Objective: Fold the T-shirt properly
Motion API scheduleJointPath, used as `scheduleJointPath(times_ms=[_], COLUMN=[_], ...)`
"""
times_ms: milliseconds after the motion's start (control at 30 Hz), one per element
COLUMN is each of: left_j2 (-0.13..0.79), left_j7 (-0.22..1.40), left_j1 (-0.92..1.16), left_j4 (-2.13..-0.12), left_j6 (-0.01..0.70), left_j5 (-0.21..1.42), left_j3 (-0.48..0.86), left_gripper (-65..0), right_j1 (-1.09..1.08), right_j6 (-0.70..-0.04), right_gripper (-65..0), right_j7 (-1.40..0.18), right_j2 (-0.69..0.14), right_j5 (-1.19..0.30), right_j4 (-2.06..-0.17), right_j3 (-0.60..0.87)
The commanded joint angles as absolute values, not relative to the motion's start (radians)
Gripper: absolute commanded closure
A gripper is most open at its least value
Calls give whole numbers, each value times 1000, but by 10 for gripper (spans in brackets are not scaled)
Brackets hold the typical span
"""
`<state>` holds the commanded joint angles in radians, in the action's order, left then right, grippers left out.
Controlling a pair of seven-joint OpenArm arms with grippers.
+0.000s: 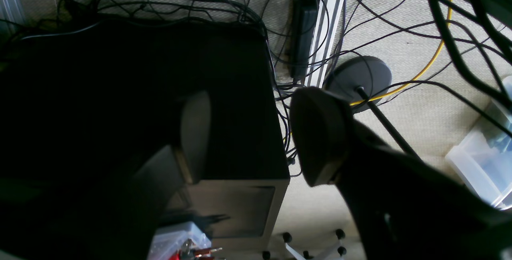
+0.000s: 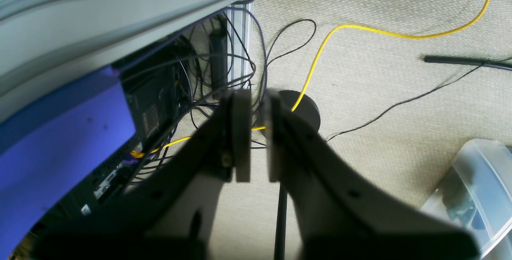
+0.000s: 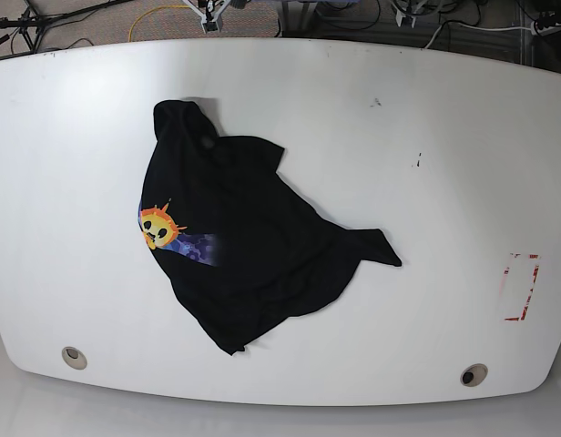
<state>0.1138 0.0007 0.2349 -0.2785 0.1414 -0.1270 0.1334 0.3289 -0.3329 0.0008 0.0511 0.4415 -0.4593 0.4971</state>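
The black T-shirt (image 3: 253, 246) lies crumpled and spread on the left half of the white table (image 3: 426, 182). Its sun-face print (image 3: 158, 226), with a blue-purple patch, shows at its left edge. Only the tips of both arms appear in the base view, beyond the table's far edge, so both grippers are away from the shirt. My left gripper (image 1: 256, 112) hangs over the floor, its fingers wide apart and nothing between them. Beside the table frame, my right gripper (image 2: 258, 100) also points at the floor. Its pads (image 2: 242, 140) are nearly together, with only a thin slit and nothing held.
A red marking (image 3: 522, 287) sits near the table's right edge, and two round holes (image 3: 73, 356) (image 3: 474, 374) near the front. Below are tangled cables, a black box (image 1: 160, 92), a round stand base (image 1: 362, 78), a clear bin (image 2: 476, 196) and the aluminium frame (image 2: 120, 20).
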Motion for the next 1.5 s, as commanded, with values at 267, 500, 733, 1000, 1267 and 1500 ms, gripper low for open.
scheduleJointPath(times_ms=[267, 500, 733, 1000, 1267, 1500], left_j2=[112, 110, 106, 104, 107, 107], left_j7=[3, 3, 10, 9, 12, 14], left_j1=[251, 273, 287, 294, 332, 329], left_j4=[-316, -360, -410, -413, -453, -445], left_j6=[143, 142, 143, 145, 161, 156], left_j5=[-126, -128, -145, -149, -143, -134], left_j3=[136, 139, 141, 141, 139, 137], left_gripper=[-331, -332, -332, -332, -330, -331], right_j1=[330, 330, 323, 318, 325, 329], right_j6=[-334, -334, -333, -331, -333, -333], right_gripper=[-48, -50, -50, -49, -52, -52], right_j7=[-2, -2, 9, 13, 16, 15], right_j2=[51, 51, 51, 49, 43, 46], right_j5=[442, 441, 446, 450, 449, 444], right_j4=[-460, -463, -465, -468, -482, -480], right_j3=[497, 496, 486, 474, 445, 450])
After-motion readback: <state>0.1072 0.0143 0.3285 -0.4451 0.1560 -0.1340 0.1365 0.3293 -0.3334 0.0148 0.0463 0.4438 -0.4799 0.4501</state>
